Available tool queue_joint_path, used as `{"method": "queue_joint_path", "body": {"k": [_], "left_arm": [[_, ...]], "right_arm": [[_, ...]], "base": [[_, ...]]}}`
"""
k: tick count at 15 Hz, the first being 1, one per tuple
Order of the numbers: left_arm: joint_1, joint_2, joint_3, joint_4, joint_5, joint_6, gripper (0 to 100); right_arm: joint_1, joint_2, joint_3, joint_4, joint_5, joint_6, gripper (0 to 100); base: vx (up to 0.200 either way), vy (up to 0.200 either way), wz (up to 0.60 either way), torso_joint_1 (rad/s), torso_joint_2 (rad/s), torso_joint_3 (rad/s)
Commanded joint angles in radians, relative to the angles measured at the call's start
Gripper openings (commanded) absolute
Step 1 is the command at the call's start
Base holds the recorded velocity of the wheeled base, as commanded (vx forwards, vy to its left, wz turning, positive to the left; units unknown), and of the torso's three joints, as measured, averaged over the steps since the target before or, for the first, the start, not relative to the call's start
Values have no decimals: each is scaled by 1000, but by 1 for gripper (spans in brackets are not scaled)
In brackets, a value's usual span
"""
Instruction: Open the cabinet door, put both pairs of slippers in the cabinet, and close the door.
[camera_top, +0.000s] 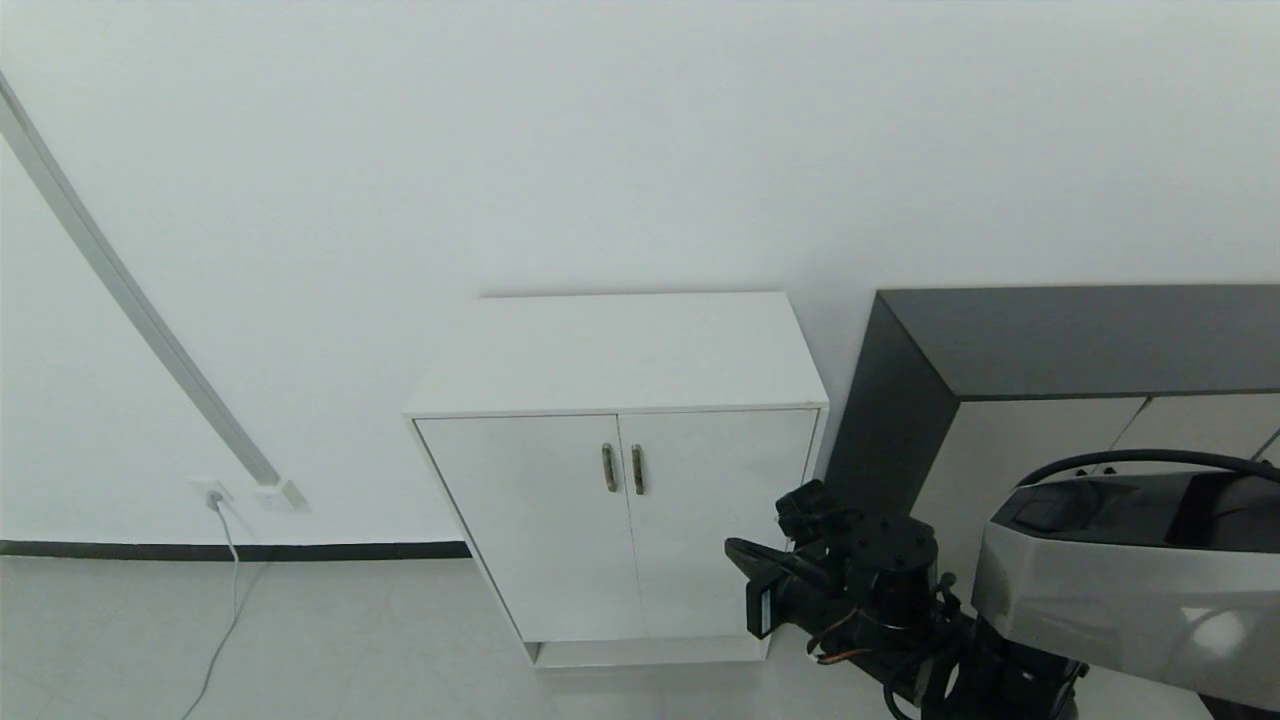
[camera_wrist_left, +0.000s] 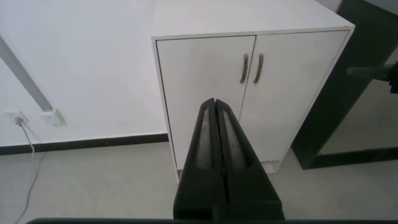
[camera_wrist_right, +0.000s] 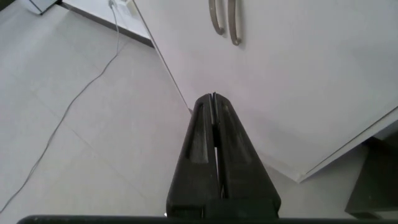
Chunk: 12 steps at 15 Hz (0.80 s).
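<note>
One white cabinet (camera_top: 610, 350) is standing against the wall, showing two doors (camera_top: 530, 520) and two handles (camera_top: 609, 467). One dark surface (camera_top: 1080, 340) is sitting beside it, and one cable (camera_top: 225, 600) is hanging from one socket (camera_top: 212, 492).

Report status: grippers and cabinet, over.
Left gripper shut, empty. Right gripper shut, empty, before cabinet. Doors closed. Cable left of cabinet, apart.

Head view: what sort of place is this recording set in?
Probably a plain indoor room, perhaps an office or test space: a white cabinet against a white wall, a tiled floor, and a dark table beside it.
</note>
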Motion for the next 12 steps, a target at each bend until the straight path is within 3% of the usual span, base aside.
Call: {"method": "queue_joint_path", "body": {"k": [1,10,12], "left_arm": [[0,1,0,0,-1,0,0],[0,1,0,0,0,0,0],[0,1,0,0,0,0,0]], "right_arm": [[8,4,-1,0,-1,0,0],[26,14,-1,-5,-4,0,0],[31,-7,13,-23,-7,-1,0]], "base": [[200,0,0,2,2,-7],[200,0,0,2,1,3],[0,0,0,0,0,0]]}}
